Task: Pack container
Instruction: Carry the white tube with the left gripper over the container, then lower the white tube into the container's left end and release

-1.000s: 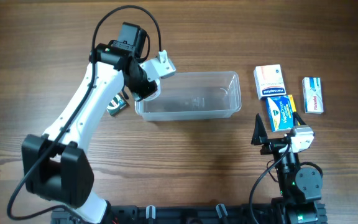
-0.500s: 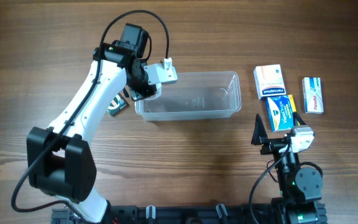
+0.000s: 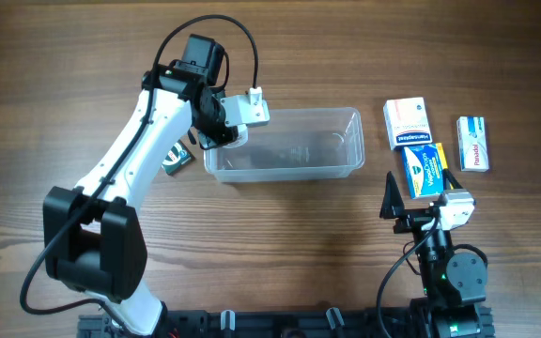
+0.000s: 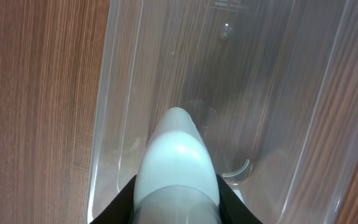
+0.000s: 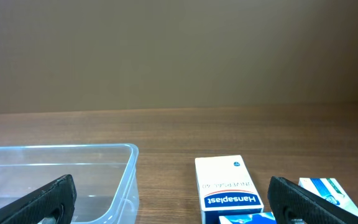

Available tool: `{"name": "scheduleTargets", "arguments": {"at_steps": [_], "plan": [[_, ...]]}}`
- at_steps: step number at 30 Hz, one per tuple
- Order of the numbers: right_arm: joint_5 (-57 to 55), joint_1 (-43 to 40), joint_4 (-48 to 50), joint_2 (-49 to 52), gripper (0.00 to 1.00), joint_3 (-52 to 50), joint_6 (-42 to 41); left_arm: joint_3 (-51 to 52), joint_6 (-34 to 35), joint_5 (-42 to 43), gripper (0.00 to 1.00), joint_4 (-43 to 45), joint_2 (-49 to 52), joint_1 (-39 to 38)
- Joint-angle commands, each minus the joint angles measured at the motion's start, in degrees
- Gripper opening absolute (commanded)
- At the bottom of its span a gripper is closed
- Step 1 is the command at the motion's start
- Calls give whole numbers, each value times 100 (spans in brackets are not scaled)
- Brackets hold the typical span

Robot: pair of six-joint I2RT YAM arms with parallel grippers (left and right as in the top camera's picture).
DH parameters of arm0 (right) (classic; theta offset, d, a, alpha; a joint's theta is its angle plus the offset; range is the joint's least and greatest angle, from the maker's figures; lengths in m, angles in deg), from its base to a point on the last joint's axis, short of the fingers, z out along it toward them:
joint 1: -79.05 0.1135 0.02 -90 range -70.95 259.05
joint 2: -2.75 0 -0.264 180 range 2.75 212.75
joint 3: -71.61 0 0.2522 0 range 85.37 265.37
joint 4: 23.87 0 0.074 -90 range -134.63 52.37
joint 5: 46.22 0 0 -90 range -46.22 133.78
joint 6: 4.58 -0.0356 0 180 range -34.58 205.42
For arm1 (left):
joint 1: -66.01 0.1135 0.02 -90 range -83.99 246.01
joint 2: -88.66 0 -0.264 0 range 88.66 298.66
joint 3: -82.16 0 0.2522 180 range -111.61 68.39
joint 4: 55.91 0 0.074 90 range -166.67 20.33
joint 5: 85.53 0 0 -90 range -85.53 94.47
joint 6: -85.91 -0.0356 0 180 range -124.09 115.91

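Overhead, a small dark item (image 3: 177, 161) lies just beside the container (image 3: 327, 148) at its 9 o'clock, partly under the arm. The left gripper (image 3: 218, 132) hangs over that end, and the rest of the tub is open. At 3 o'clock, clear of the rim, sit a Hansaplast box (image 3: 407, 122), a blue box (image 3: 424, 170) and a white box (image 3: 474, 143). The left wrist view shows the jaws clamped on a white rounded object (image 4: 176, 155). The right wrist view shows the right gripper (image 5: 172, 186) spread wide. Since a second ago the left wrist has rotated, while the container and boxes lie unmoved.

A brown wood-grain table (image 3: 280, 272) fills the view, with a plain dim wall (image 5: 179, 50) behind.
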Motion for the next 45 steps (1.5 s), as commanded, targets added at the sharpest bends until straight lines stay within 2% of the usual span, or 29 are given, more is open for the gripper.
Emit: {"name": "scheduleTargets", "arguments": {"at_steps": [1, 8, 15, 18, 21, 24, 27, 34, 45], "plan": [[87, 2, 26, -22, 100, -9, 59, -76, 494, 199, 13, 94, 31, 48], [87, 2, 26, -22, 100, -9, 59, -76, 2149, 267, 9, 269, 22, 48], [87, 2, 28, -22, 100, -9, 61, -76, 4809, 175, 4, 271, 22, 48], [87, 2, 28, -22, 100, -9, 59, -76, 5630, 125, 4, 256, 22, 48], [87, 2, 28, -22, 100, -9, 59, -76, 6771, -310, 4, 160, 22, 46], [87, 2, 28, -22, 100, -9, 59, -76, 7514, -809, 4, -17, 22, 42], [87, 2, 28, -22, 100, -9, 59, -74, 7873, -1200, 4, -153, 22, 20], [87, 2, 28, -22, 100, -9, 61, -74, 8155, -1464, 4, -109, 22, -210], [87, 2, 28, -22, 100, -9, 59, -44, 8194, -1523, 4, 120, 22, -466]]}}
